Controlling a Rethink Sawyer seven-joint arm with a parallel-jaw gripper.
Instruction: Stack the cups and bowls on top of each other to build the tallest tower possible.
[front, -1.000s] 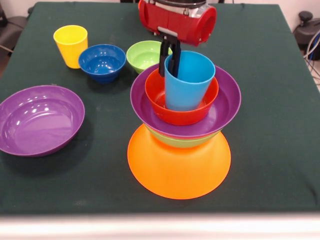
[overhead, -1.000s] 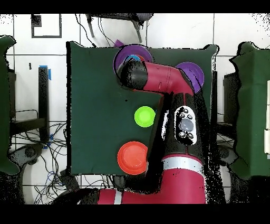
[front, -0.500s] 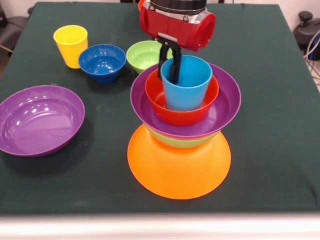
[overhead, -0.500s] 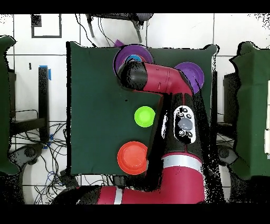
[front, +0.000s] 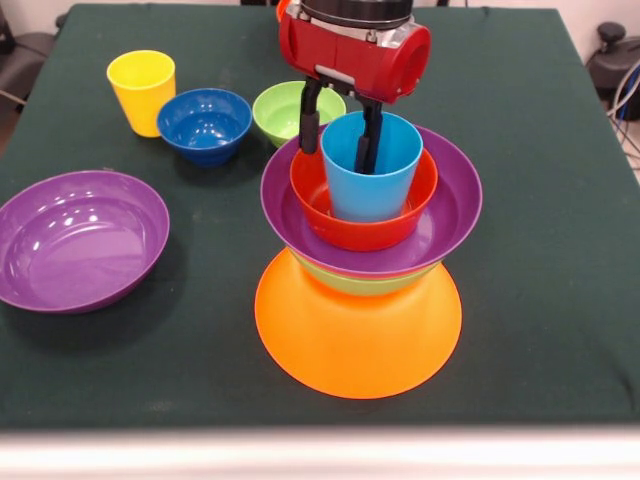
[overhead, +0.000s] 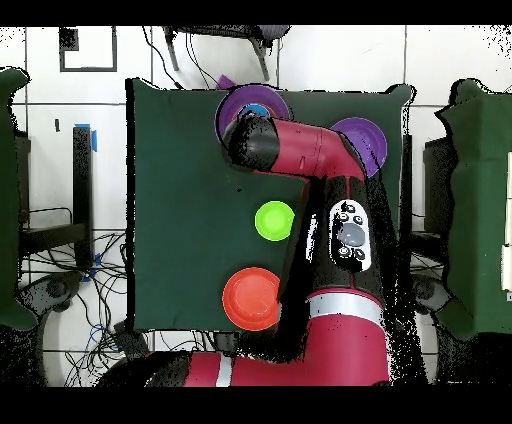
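Since a moment ago, the gripper (front: 338, 127) has let go of the light blue cup (front: 371, 166): its fingers now stand spread, one outside the cup's left wall, the other inside the cup. From the left in the front view, a big purple bowl (front: 78, 240) sits alone, then the yellow cup (front: 141, 91), the dark blue bowl (front: 204, 124) and a light green bowl (front: 285, 110) in a row. Right of them stands the tower (front: 360, 270): the upturned orange bowl (front: 357, 335), a green bowl (front: 362, 283), a purple bowl (front: 445, 215), a red-orange bowl (front: 361, 230), and the blue cup upright on top.
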